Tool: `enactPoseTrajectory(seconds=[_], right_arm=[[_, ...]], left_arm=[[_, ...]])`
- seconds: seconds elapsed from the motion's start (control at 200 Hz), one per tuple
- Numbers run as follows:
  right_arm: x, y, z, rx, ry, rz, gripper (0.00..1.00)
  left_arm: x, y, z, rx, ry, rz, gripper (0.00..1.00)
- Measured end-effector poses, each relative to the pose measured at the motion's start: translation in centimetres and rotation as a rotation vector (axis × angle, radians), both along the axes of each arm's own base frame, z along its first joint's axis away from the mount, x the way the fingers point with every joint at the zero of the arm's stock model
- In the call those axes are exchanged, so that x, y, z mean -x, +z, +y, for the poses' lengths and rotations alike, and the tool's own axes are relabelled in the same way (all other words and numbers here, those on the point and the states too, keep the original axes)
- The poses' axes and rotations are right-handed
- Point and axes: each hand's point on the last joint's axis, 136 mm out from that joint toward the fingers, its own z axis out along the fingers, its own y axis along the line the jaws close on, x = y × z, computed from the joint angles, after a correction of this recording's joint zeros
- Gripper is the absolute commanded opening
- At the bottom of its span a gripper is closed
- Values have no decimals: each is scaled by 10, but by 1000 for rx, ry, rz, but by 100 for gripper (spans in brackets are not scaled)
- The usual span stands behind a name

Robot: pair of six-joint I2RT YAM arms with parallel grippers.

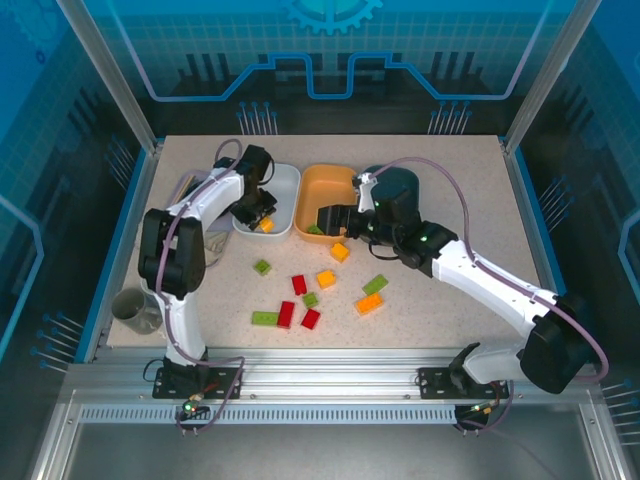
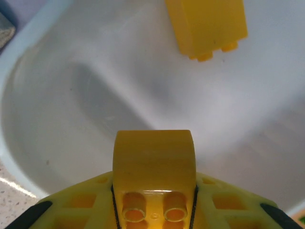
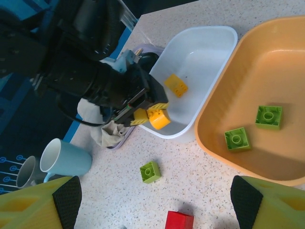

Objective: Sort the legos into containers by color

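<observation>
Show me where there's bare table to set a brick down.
Bare table lies right of the dark teal tub, out to the right edge, and along the far edge. Crowded: the loose bricks in front of the orange tub.

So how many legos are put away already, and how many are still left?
Early days. Done: one yellow brick lies in the white tub, and two green bricks lie in the orange tub. In hand: the left hand is shut on a second yellow brick over the white tub; the right hand is open, holding nothing. Left: about ten loose bricks, red, green and orange, on the table.
</observation>
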Motion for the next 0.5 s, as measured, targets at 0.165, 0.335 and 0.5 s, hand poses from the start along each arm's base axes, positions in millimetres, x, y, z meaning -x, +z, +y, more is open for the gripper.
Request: enactPoseTrajectory(seconds=[0.165,0.335,0.5], right_arm=[[0,0,-1,-11,4,11,85],[0,-7,-6,-4,-7,32,85],[2,-17,-13,30,-20,68,85]], left_arm=[[-17,-7,0,-7,41,6,34],[-15,-21,2,-24,67,48,39],[-11,-24,3,-25,87,68,49]])
